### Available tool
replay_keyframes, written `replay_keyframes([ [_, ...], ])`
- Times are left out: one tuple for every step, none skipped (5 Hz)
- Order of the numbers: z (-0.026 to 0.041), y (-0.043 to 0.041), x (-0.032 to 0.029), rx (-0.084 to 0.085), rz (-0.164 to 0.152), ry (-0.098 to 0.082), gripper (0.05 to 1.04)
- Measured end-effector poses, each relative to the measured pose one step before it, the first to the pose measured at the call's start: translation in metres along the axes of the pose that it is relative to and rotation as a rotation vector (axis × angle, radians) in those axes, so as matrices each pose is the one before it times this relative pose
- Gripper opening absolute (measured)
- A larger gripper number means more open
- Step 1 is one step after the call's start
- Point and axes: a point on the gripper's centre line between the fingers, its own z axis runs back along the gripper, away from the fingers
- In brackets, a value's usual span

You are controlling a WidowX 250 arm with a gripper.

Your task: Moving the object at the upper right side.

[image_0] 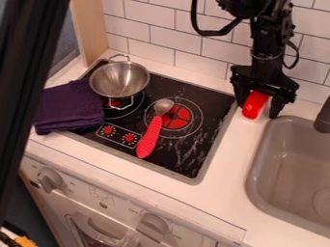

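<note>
At the upper right, the black gripper (259, 110) hangs low over the counter between the stove and the sink, its two fingers spread apart. Between them is a smooth red object (255, 105), tilted, its lower end close to the white counter. A narrow gap shows between the red object and the right-hand finger. The object's upper end is hidden behind the gripper body.
A black stove (193, 157) bears a metal pot (120, 79), a spoon with a red handle (149, 138) and part of a folded purple cloth (69, 107). The grey sink (253, 178) lies at the right, with a dark faucet (323, 117). A tiled wall (174, 41) stands behind.
</note>
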Motion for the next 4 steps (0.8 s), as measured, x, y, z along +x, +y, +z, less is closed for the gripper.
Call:
replay_keyframes([
  [0.01426, 0.00638, -0.00490, 0.0428, -0.0022, 0.0258, 0.999],
  [0.04131, 0.00077, 0.00534, -0.0027, -0.0161, -0.0736, 0.999],
  [0.03079, 0.00637, -0.00308, 0.0068, 0.0091, -0.0431, 0.999],
  [0.03238, 0.00798, -0.00134, -0.0106, 0.0088, -0.0579, 0.999],
])
